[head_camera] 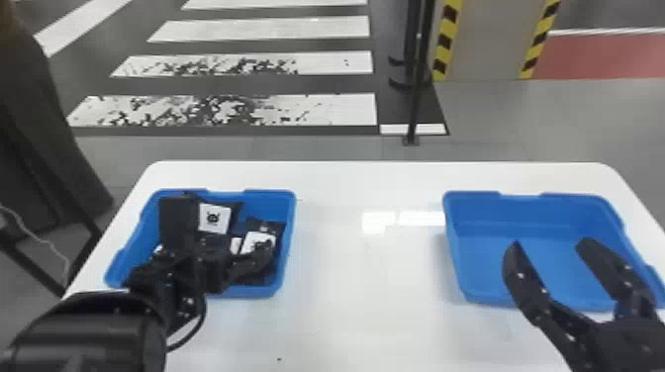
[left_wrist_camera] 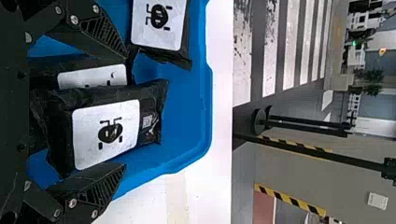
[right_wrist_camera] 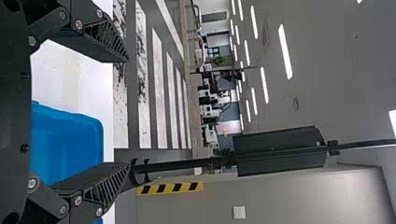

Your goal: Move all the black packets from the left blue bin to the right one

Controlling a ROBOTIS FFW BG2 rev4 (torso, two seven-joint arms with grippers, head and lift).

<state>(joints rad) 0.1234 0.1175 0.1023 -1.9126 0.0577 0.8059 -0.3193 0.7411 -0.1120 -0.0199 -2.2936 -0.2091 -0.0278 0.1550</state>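
Observation:
The left blue bin holds several black packets with white labels. Over it, my left gripper reaches down with its fingers spread. From the wrist, the left gripper stands open around a labelled packet, its fingers apart on either side; another packet lies nearer the bin's far wall. At the right, the blue bin has no packets visible in it. My right gripper hangs open over this bin; in its wrist view the gripper has nothing between its fingers.
Both bins stand on a white table, with a wide stretch of tabletop between them. Beyond the table's back edge a black post rises from the floor. Dark fabric hangs at the far left.

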